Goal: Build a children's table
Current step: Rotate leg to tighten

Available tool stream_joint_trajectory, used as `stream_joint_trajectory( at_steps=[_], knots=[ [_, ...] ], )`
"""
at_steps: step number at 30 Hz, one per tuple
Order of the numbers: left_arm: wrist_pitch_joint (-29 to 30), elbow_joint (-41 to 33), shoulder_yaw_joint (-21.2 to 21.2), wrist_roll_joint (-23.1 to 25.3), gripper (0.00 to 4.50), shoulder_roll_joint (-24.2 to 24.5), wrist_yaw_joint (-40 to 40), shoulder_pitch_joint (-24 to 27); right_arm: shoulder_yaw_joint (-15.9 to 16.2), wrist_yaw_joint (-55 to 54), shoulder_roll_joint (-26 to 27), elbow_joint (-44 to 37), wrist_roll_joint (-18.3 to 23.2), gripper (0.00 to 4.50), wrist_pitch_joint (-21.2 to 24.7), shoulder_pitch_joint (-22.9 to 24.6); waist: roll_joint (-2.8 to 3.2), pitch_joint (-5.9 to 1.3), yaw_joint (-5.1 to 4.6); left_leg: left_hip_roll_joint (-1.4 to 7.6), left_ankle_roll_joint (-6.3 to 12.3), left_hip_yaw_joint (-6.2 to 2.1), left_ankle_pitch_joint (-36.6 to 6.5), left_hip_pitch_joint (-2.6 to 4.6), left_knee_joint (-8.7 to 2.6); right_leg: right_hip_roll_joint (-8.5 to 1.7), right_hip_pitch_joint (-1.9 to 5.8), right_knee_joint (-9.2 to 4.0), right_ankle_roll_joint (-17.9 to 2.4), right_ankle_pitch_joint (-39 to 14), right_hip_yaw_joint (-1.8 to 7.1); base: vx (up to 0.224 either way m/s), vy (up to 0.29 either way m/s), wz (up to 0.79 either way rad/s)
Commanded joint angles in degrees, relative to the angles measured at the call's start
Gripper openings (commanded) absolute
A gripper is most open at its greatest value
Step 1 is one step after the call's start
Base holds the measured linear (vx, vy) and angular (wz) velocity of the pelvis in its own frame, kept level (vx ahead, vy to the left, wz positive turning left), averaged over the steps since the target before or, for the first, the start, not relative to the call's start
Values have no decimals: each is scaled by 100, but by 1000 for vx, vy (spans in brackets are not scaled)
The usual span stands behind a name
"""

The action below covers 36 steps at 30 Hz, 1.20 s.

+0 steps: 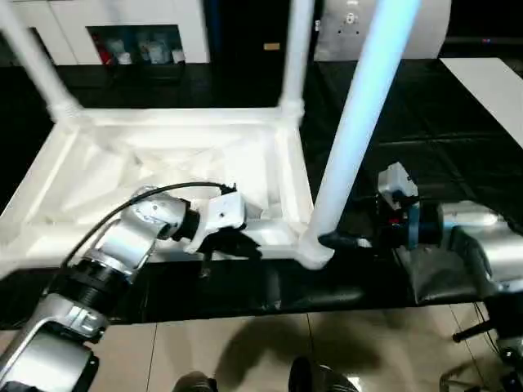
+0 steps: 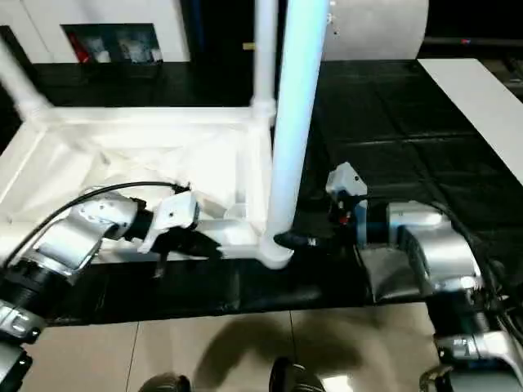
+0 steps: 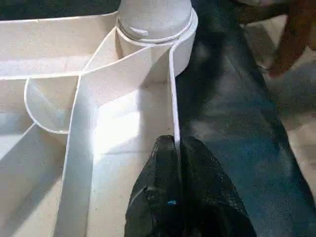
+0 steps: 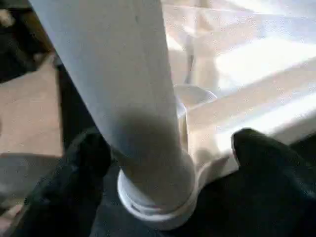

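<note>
The left gripper (image 1: 233, 245) pinches the table top's rim (image 3: 174, 89), likely steadying it. Between the right gripper's (image 1: 343, 240) wide-open fingers (image 4: 74, 173), unheld, stands 1 socketed leg (image 1: 359, 114).

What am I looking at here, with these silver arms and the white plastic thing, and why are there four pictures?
It is a humanoid robot putting together a small white children's table. Two pictures come from cameras in its head, looking down over its arms; the other two come from cameras on its wrists.

The tabletop lies upside down on a black work table, ribbed underside up. Three legs stand up from its corner sockets, among them the near leg.

The left gripper is shut, pinching the thin rim of the tabletop. The right gripper is open, one black finger on each side of the near leg's base, not squeezing it.
</note>
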Motion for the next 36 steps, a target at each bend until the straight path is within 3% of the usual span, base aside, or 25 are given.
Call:
stream_joint_trajectory(
  at_steps=[1, 5, 14, 19, 23, 25, 28, 29, 31, 34, 36],
  knots=[
    [-201, -142, -242, -12, 0, 14, -401, -48, 56, 217, -85, 54, 128, 386, 11, -100, -63, -493, 6, 88, 899, 71, -247, -53, -324, -295, 516, -288, -595, -2149, 344, 0, 0, 0],
    [-362, -61, -323, -9, 0, 37, -626, -109, 343, 718, -58, 49, 186, 360, 91, -141, -79, -488, 53, 87, 856, 79, -231, -52, -329, -292, 515, -298, -558, -2263, 341, 0, 0, 0],
    [-461, 22, -332, -8, 0, 7, -685, -149, 511, 878, 50, 230, 162, 283, -12, -205, -92, -485, 59, 72, 711, 78, -331, -60, -332, -290, 518, -336, -412, -2478, 334, 0, 0, 0],
    [-454, 38, -304, -18, 0, 3, -712, -135, 539, 973, 35, 182, 239, 240, 106, -177, -96, -488, 60, 66, 712, 79, -313, -63, -330, -281, 519, -342, -376, -2497, 327, 0, 0, 0],
    [-219, 100, -198, -27, 0, -82, -448, -137, 378, 833, 127, -119, 558, 223, 511, -12, -107, -503, 65, 61, 700, 85, -277, -56, -326, -282, 522, -343, -347, -2522, 328, 0, 0, 0],
    [103, 228, -20, 26, 0, -286, 118, -212, 243, 275, 368, -443, 622, 215, 743, 152, -108, -487, 64, 61, 645, 89, -286, -44, -330, -274, 504, -374, -301, -2604, 323, 0, 0, 0],
    [674, 277, 257, 27, 0, -621, 919, -281, 87, -989, 870, -526, 234, 210, 710, 222, -103, -484, 37, 13, 488, 94, -380, -40, -328, -268, 501, -436, -134, -2899, 282, 0, 0, 0],
    [979, 257, 386, 0, 0, -797, 1268, -305, -28, -1693, 1154, -464, 50, 210, 816, 184, -82, -468, 15, -23, 407, 88, -502, -41, -318, -257, 499, -488, -2, -3156, 231, 0, 0, 0],
    [1086, 240, 427, 8, 0, -872, 1418, -311, -93, -1989, 1289, -433, -3, 208, 850, 159, -102, -470, -89, -45, 365, 64, -676, -72, -308, -259, 535, -561, 250, -3355, 157, 0, 0, 0],
    [1535, 223, 598, 36, 0, -1233, 2073, -366, -306, -3046, 1801, -368, -185, 202, 1027, 55, -80, -474, -228, -61, 372, 58, -782, -72, -282, -243, 522, -624, 335, -3376, 88, 0, 0, 0],
    [1821, 341, 778, 66, 0, -1594, 2696, -466, -415, -4007, 2227, -324, -450, 202, 1174, -48, -57, -461, -301, -35, 421, 44, -767, -85, -298, -235, 520, -626, 317, -3265, 86, 0, 0, 0]
  ],
)
